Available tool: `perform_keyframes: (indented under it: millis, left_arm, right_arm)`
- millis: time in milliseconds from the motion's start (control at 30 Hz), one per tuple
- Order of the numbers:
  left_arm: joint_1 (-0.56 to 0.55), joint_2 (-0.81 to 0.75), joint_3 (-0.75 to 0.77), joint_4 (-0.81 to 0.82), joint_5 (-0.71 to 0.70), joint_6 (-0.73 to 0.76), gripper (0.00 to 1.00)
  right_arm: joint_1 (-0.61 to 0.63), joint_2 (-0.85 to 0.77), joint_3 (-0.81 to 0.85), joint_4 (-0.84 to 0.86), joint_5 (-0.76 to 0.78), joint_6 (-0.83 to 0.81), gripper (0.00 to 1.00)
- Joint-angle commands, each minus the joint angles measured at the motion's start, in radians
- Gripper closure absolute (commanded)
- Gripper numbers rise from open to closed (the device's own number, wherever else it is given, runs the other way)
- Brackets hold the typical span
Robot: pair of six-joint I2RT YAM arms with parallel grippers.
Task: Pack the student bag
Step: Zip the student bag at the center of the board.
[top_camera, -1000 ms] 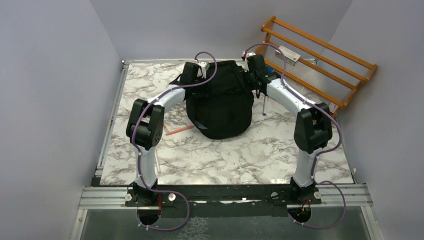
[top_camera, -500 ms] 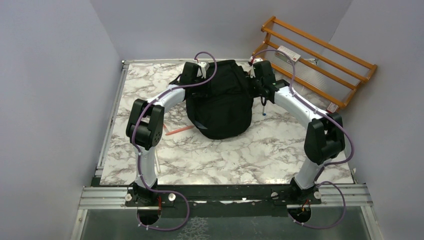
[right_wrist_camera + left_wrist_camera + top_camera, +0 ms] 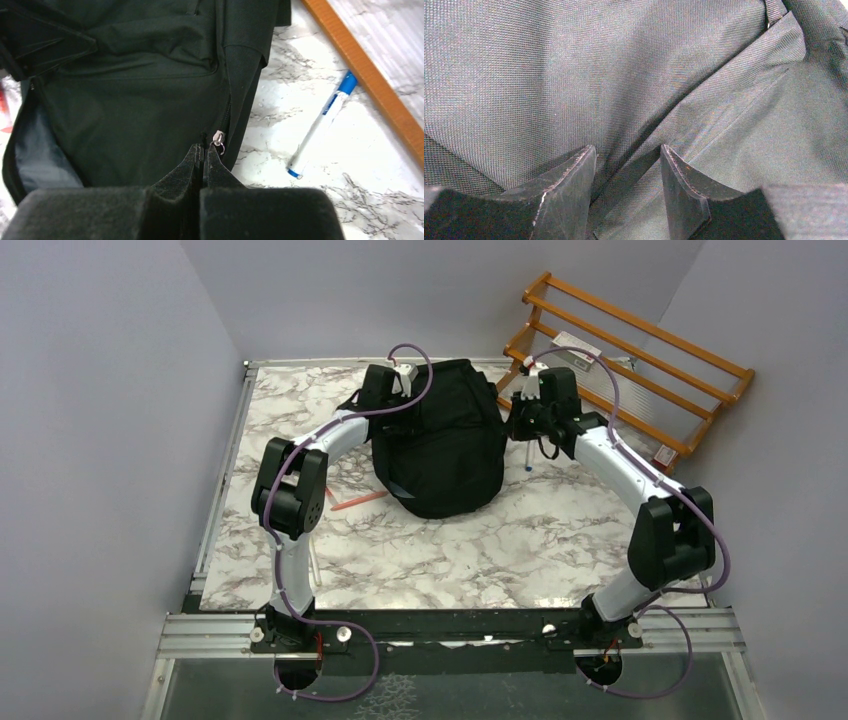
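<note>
On the marble bench (image 3: 450, 550), in the overhead view, the student bag (image 3: 440, 450) is seen lying toward the far edge, between the two arms. The left end effector (image 3: 392, 398) is set against the bag's upper left side, and the right end effector (image 3: 520, 422) is held at its upper right edge. A red pencil (image 3: 356, 500) lies just left of the bag, and a blue-and-white marker (image 3: 528, 454) lies to its right, beneath the right arm. An orange wooden rack (image 3: 640, 360) is propped at the far right corner.

In the left wrist view, the picture is filled by the bag's black woven fabric. The left end effector's fingers (image 3: 569, 195) are seen standing apart, close against the cloth, with a seamed band running between them; whether that band is gripped cannot be told.

In the right wrist view, the right end effector's fingers (image 3: 192, 167) are pressed together, tips against the bag's side seam, with a silver zipper pull (image 3: 218, 138) just beside them. At the left, the bag gapes and grey lining (image 3: 42, 150) is shown; what lies inside cannot be made out. The marker lies on the bench beside the rack's orange rail (image 3: 370, 75).
</note>
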Motion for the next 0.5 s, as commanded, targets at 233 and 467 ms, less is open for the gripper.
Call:
perform_keyframes:
  millis: [233, 467]
  left_arm:
    - [0.001, -0.027, -0.035, 0.066, 0.063, -0.014, 0.48]
    - [0.001, -0.017, -0.033, 0.07, 0.071, -0.015, 0.48]
  right_arm:
    - [-0.026, -0.073, -0.061, 0.022, -0.351, 0.048, 0.99]
    - [-0.028, -0.08, -0.095, 0.059, -0.54, 0.104, 0.99]
